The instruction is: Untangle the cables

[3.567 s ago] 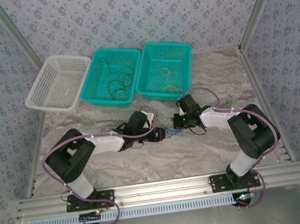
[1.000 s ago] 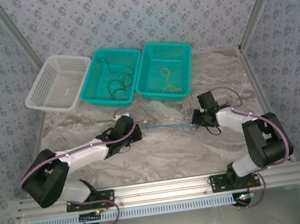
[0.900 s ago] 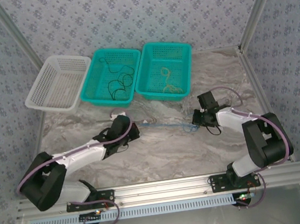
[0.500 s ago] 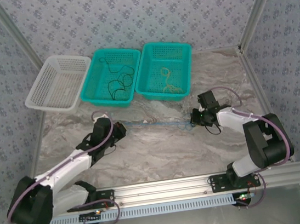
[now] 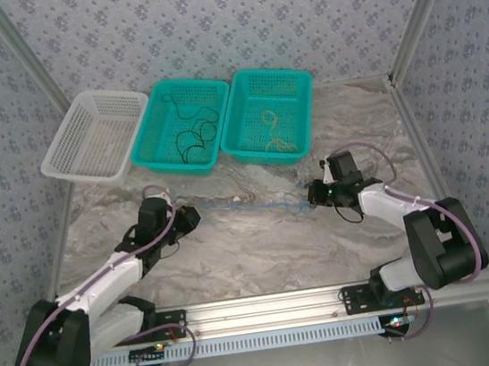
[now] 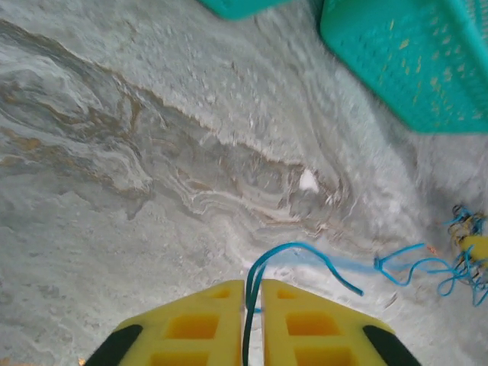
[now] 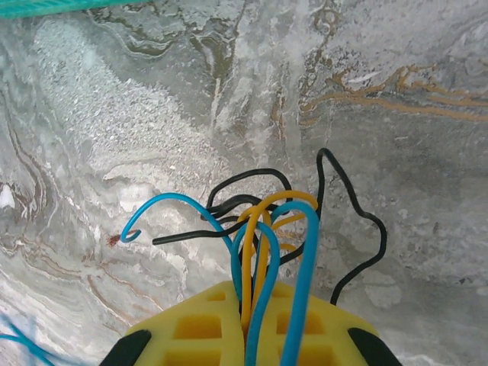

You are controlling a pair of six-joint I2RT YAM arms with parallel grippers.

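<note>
A thin blue cable lies stretched across the table between my two grippers. My left gripper holds its left end. In the left wrist view the blue cable runs through the narrow slit of the left gripper and curves off to the right. My right gripper holds the tangled end. The right wrist view has my right gripper shut on a clump of cables, with blue, yellow and black loops sticking out ahead of the fingertips. A black strand trails off to the right.
Three baskets stand in a row at the back: a white one, a teal one holding a black cable, and a teal one holding a yellow cable. Patterned walls and metal posts close in the table.
My left arm has swung left and pulled back, drawing the blue cable out longer across the table. My right gripper has stayed near its place, holding the clump.
</note>
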